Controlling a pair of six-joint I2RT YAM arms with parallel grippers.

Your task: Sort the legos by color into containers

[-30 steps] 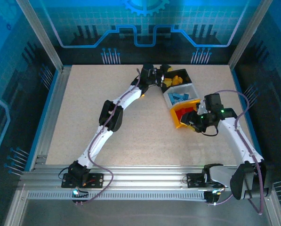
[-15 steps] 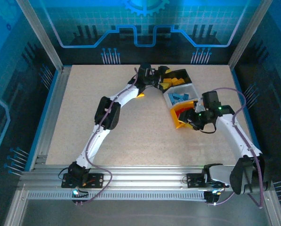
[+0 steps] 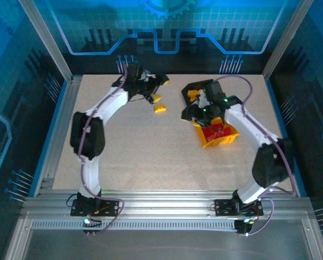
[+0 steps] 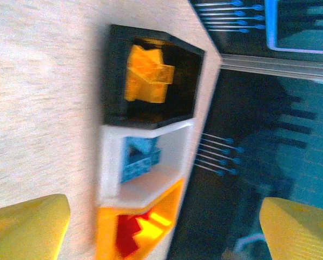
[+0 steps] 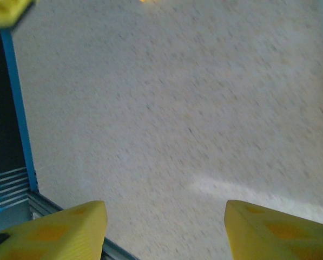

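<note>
Lego, an orange one, lies loose on the table near the left gripper, which is spread empty. The right gripper, also spread empty, crowds the black bin and yellow bin; a careless swing could tip them.

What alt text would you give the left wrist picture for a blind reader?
Three small bins stand in a row on a speckled table: a black bin holding orange bricks, a white bin holding blue bricks, a yellow bin holding red bricks. The blurred picture is framed at the bottom corners by the open yellow jaws.
</note>
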